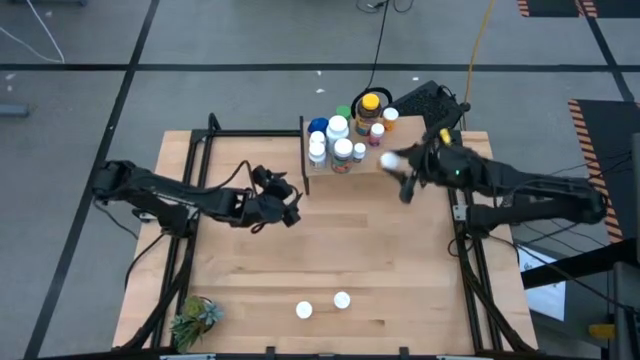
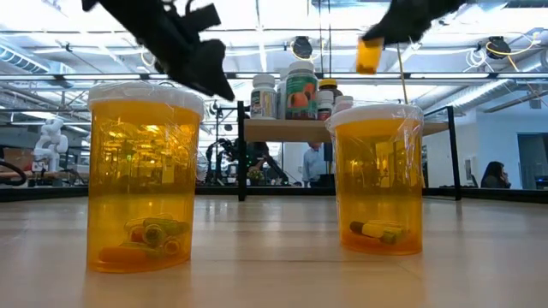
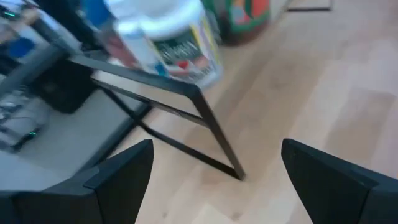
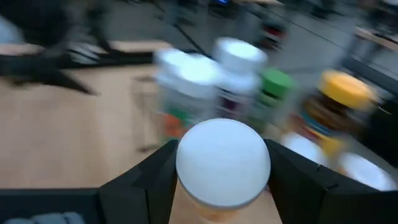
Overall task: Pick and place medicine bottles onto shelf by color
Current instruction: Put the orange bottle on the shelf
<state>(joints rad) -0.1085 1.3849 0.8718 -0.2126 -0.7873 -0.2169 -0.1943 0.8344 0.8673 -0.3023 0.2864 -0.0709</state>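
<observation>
The shelf (image 1: 368,168) stands at the table's far edge, with several medicine bottles (image 1: 340,135) clustered on its left part: white, blue and green caps and a yellow-lidded jar (image 1: 369,103). Above the shelf's right part, my right gripper (image 1: 402,172) is shut on an orange bottle with a white cap (image 4: 222,158). Two more orange white-capped bottles (image 1: 304,311) (image 1: 342,299) stand upright on the table near its front edge. My left gripper (image 1: 288,207) hovers open just left of the shelf, holding nothing. My right gripper pinches the orange bottle at its upper end, one finger (image 4: 155,180) on each side just below the white cap (image 4: 186,186). The fingers come from the right, nearly level. The bottle's orange body (image 2: 370,56) hangs below them, clear of the shelf.
A small green plant (image 1: 195,318) sits at the near left corner. The shelf's black legs (image 3: 214,134) stand close in front of my left gripper (image 3: 214,180). Bare tabletop lies between the shelf and the two front bottles (image 2: 145,180) (image 2: 377,180).
</observation>
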